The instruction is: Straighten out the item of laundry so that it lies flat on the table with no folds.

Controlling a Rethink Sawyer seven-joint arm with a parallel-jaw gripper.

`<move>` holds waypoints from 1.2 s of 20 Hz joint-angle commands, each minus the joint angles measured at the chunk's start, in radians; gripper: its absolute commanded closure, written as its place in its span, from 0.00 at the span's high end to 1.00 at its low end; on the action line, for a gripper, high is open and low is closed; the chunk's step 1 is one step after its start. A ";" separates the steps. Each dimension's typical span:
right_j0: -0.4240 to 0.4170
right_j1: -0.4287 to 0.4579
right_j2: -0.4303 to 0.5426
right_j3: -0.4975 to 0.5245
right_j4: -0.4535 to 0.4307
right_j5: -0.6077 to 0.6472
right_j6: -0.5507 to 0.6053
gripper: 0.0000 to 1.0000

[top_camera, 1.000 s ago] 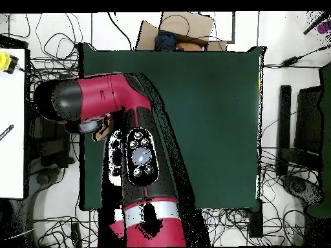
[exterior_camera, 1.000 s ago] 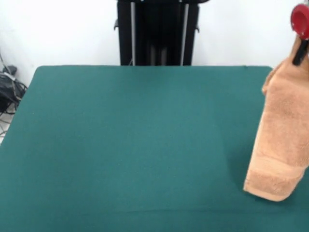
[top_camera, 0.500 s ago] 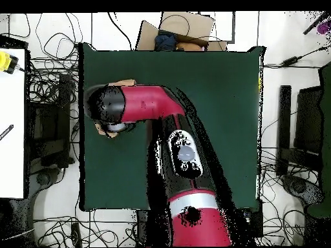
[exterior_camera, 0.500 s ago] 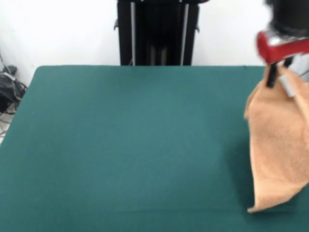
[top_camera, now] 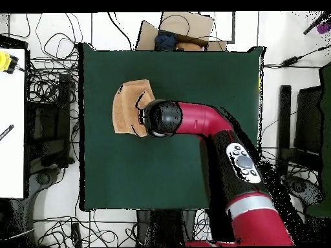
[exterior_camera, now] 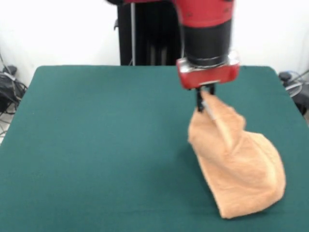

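The item of laundry (exterior_camera: 239, 169) is an orange-tan terry towel, bunched and draped, its lower part lying on the dark green table (exterior_camera: 96, 145) at the front view's right. Its top corner is lifted and pinched in my gripper (exterior_camera: 204, 98), which is shut on it below the red and black wrist. In the overhead view the item of laundry (top_camera: 128, 104) shows at the table's (top_camera: 213, 84) upper left, partly hidden under the arm's round wrist, which also hides the gripper itself.
A cardboard box (top_camera: 178, 32) sits beyond the table's far edge in the overhead view. Cables (exterior_camera: 9, 87) lie on the floor at the front view's left. A white bench (top_camera: 11, 129) stands at the overhead view's left.
My arm has swung from the table's edge in over the table, dragging the towel along. The towel now trails on the surface instead of hanging free.
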 commanded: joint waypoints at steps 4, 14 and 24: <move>-0.078 0.069 0.150 0.089 -0.120 0.053 -0.234 0.00; -0.149 0.151 0.220 0.015 -0.196 0.143 -0.260 0.00; -0.226 0.133 0.238 0.105 -0.258 0.024 -0.168 1.00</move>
